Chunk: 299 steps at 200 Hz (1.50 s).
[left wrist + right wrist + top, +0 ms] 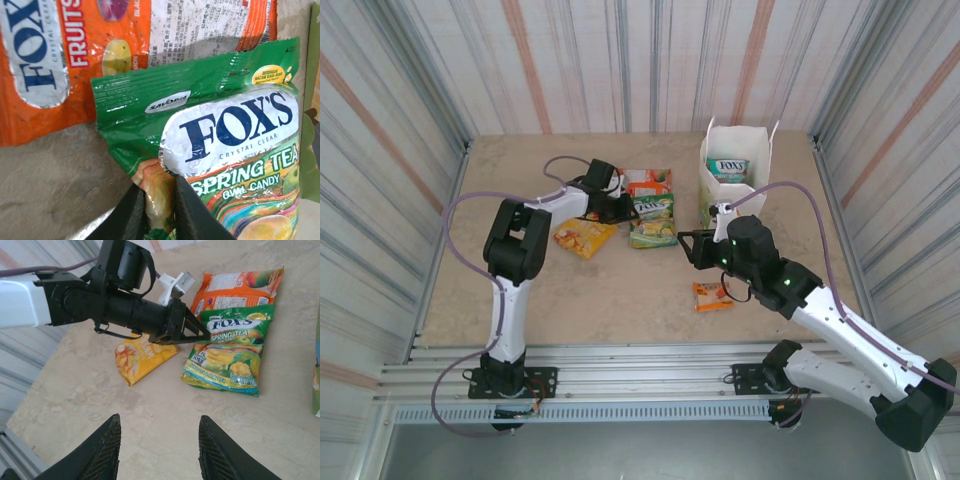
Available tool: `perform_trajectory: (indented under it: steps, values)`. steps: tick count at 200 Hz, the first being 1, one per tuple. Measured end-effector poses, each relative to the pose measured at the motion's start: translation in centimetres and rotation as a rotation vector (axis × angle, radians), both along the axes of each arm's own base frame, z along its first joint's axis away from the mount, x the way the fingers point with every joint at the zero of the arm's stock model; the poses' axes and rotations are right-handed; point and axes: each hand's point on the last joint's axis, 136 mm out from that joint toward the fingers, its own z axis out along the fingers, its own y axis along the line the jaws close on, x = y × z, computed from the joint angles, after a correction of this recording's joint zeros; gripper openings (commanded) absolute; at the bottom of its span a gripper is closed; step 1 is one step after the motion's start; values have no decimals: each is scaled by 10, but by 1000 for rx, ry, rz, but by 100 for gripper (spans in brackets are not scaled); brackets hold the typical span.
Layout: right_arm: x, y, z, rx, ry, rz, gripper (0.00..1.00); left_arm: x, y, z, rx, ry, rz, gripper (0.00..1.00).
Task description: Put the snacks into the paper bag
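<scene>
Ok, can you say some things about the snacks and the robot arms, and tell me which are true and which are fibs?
The left jaws pinch the green shiny foil packet. True.
A teal foil packet sits inside the white paper bag. True.
The bag lies flat. False: it stands upright.
The right jaws hold a snack. False: they are open and empty.

green packet [235, 125] with rainbow swirls, orange packet [75, 60], yellow packet [137, 360], white paper bag [740, 140], beige table [620, 300]
</scene>
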Motion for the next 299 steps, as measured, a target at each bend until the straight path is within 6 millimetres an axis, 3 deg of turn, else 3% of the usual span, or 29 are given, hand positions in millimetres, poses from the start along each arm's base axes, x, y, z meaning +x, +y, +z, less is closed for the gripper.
perform_trajectory:
  steps: [35,68,94,132,156,245,299]
  values:
    - [-2,-7,4,7,-20,-18,44,-2,-2,6,7,-21,-22,4]
    - [-3,-11,9,21,-36,-26,46,-14,-1,27,12,-68,-59,0]
    - [2,-18,10,36,-30,-37,46,-31,-4,60,10,-158,-128,0]
    - [7,-26,11,33,-33,-20,48,-63,-25,126,14,-392,-315,0]
    - [7,-27,10,-3,-58,28,50,-85,-31,154,30,-521,-427,0]
    - [7,-4,15,-248,-195,336,65,-159,-24,215,123,-884,-785,0]
    - [20,22,14,-261,-196,485,66,-185,-26,227,117,-952,-888,0]
